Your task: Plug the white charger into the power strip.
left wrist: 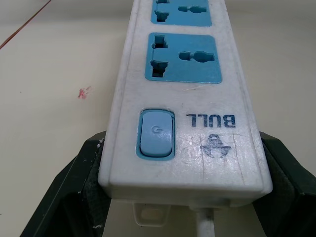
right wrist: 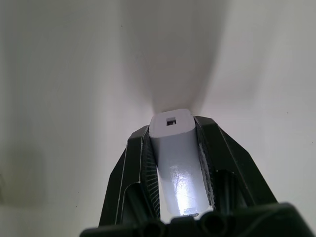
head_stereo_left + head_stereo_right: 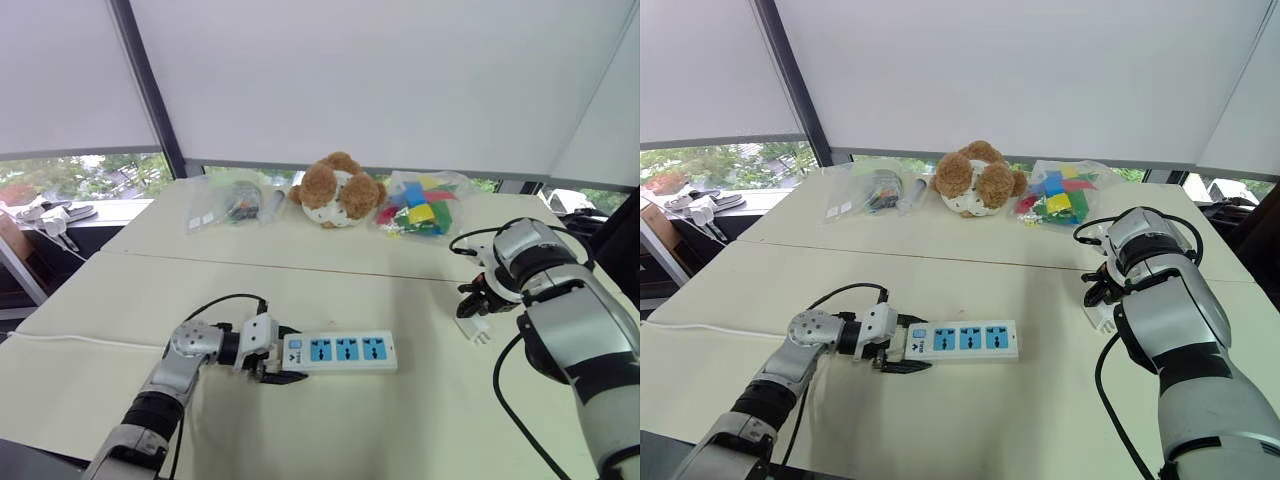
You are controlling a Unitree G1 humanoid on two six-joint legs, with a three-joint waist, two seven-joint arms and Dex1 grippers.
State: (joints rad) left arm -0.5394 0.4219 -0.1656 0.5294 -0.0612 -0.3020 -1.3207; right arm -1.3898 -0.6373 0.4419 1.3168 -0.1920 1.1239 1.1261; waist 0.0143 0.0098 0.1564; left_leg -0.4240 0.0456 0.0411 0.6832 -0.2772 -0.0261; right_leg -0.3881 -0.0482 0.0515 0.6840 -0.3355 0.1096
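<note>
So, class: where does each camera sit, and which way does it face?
Left eye view: head, facing forward and down over the table; both arms show.
Right eye view: head's other eye, same scene, both arms.
Left wrist view: left wrist, along the left jaws clasping the power strip.
Right wrist view: right wrist, along the right jaws clasping the white charger.
Shared: the eye views and left wrist view show the power strip.

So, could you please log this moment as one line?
left tool shut on power strip | right tool shut on white charger | charger not yet plugged in
</note>
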